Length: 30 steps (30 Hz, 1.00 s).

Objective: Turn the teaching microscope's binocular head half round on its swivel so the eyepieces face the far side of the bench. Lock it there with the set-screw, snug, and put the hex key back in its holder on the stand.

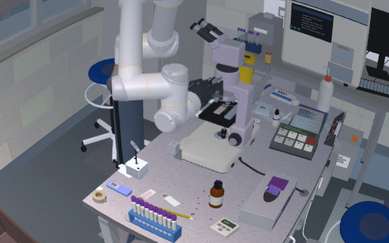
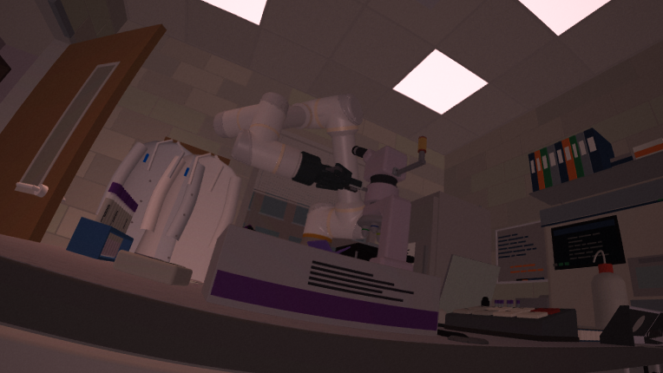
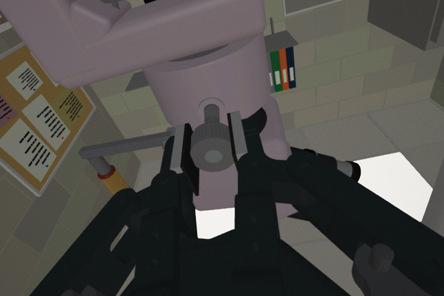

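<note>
My gripper (image 3: 210,146) reaches up against the microscope's swivel collar (image 3: 209,90), its two finger pads closed on the knurled grey set-screw knob (image 3: 209,150) that sticks out of the collar. The lilac binocular head (image 1: 225,49) sits above, eyepieces (image 1: 204,28) pointing toward the window side. A grey crank-shaped hex key with a yellow handle (image 3: 113,174) juts from the collar's other side (image 2: 415,156). From the side camera the gripper (image 1: 204,88) is mostly in plain view, left of the microscope arm.
The microscope's stage (image 1: 219,111) and base (image 1: 208,147) lie just below my wrist. A small white block stand (image 1: 136,168) sits near the bench's front-left. A brown bottle (image 1: 216,194), tube rack (image 1: 153,219) and tissue box (image 1: 269,198) fill the front.
</note>
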Motion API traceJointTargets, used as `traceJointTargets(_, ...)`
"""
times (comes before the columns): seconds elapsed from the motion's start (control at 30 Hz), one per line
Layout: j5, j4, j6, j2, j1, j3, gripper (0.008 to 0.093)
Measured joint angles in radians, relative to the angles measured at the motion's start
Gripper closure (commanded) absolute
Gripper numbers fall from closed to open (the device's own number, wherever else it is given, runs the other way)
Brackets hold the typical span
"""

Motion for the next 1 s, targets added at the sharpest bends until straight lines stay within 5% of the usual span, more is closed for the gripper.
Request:
traceJointTargets(0.27,0.0,0.0,0.0,0.0,0.0,0.0,0.0934)
traceJointTargets(1.0,0.0,0.0,-0.064,0.0,0.0,0.0,0.0934)
